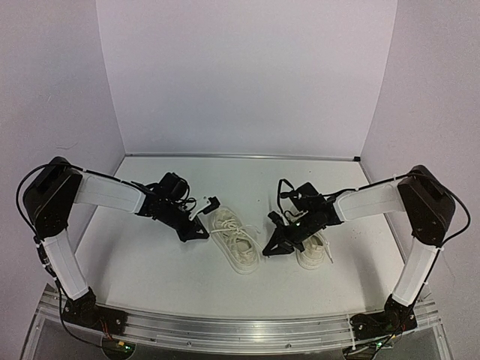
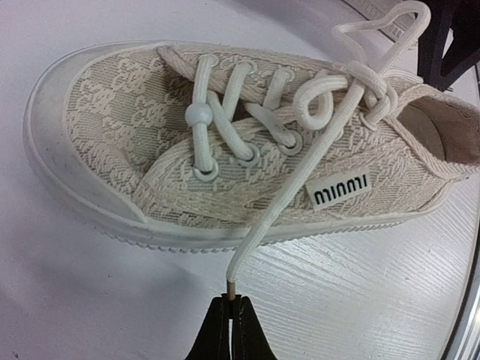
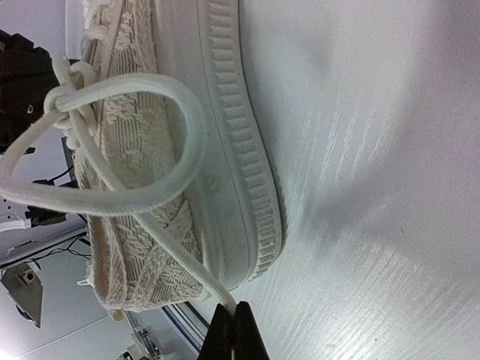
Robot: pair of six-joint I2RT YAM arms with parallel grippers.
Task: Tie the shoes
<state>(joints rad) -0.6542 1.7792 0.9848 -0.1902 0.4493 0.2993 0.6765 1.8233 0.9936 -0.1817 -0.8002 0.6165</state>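
Observation:
Two cream-white sneakers lie on the table in the top view, the left shoe [image 1: 234, 241] between my grippers and the right shoe [image 1: 315, 253] partly under my right arm. My left gripper [image 1: 202, 232] sits at the left shoe's left side. In the left wrist view it [image 2: 231, 300] is shut on the tip of a white lace [image 2: 300, 180] that runs from a loose knot over the shoe [image 2: 135, 112]. My right gripper [image 1: 268, 249] sits at that shoe's right side. In the right wrist view it [image 3: 238, 309] is shut on a lace strand below a lace loop [image 3: 150, 195], beside the chunky sole [image 3: 232, 150].
The white table [image 1: 150, 262] has white walls at the back and on both sides. A metal rail [image 1: 240, 330] runs along the near edge, where both arm bases are mounted. The opposite gripper shows dark at the far edge of each wrist view.

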